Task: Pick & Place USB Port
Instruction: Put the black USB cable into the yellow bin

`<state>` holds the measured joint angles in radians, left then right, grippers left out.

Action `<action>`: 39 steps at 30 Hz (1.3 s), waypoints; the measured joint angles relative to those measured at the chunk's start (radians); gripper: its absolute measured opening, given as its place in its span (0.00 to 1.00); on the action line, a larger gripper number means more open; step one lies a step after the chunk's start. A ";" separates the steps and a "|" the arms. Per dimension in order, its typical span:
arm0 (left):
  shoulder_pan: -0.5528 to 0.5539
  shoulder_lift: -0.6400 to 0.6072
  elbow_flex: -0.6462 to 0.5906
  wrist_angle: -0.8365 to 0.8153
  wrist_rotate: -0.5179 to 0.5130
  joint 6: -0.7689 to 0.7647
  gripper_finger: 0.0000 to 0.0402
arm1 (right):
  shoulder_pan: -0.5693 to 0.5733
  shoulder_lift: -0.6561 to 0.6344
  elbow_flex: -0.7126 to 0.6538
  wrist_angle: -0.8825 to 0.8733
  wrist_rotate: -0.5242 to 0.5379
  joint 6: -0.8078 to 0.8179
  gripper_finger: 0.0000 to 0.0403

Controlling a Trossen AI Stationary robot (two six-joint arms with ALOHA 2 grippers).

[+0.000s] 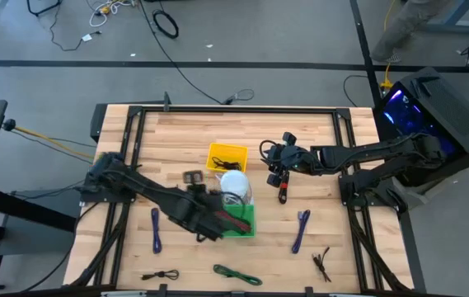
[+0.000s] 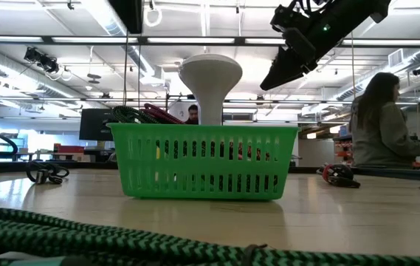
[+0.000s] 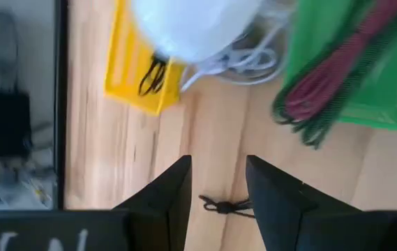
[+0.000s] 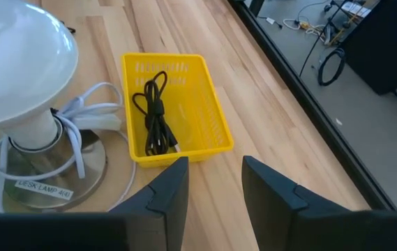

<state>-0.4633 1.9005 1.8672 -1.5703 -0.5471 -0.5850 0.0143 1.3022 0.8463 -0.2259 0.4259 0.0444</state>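
Observation:
The USB port, a short black piece with red marks, lies on the wooden table right of the white lamp. My right gripper hovers just to the far side of it, open, with nothing between its fingers. The port does not show in the right wrist view. My left gripper hangs above the table left of the lamp and the green basket, open and empty. Beneath it a small black wire tie lies on the wood.
A yellow tray holding a black coiled cable stands beyond the lamp. The green basket holds maroon and green straps. Purple straps, a green strap and wire ties lie toward the near edge.

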 joint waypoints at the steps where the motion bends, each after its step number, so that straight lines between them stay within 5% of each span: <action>1: 0.000 -0.039 -0.054 0.006 -0.004 -0.052 0.35 | 0.000 0.000 0.000 -0.002 0.000 0.000 0.33; 7: -0.007 -0.287 -0.419 0.007 -0.015 -0.662 0.34 | 0.000 0.000 0.000 -0.011 0.000 0.000 0.33; 11: -0.039 -0.405 -0.642 0.151 0.016 -1.083 0.32 | 0.000 0.000 0.000 -0.015 0.000 -0.001 0.33; 15: -0.052 -0.451 -0.814 0.349 0.104 -1.311 0.29 | 0.000 0.000 0.000 -0.010 0.000 -0.008 0.33; 34: 0.051 -0.456 -1.118 0.867 0.171 -1.433 0.28 | 0.000 0.000 0.000 0.017 -0.079 -0.038 0.33; 39: 0.053 -0.455 -1.144 0.880 0.171 -1.464 0.28 | 0.000 0.000 0.000 0.016 -0.113 -0.061 0.33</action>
<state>-0.4103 1.4456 0.7235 -0.6901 -0.3766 -2.0491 0.0143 1.3022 0.8461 -0.2096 0.3130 -0.0170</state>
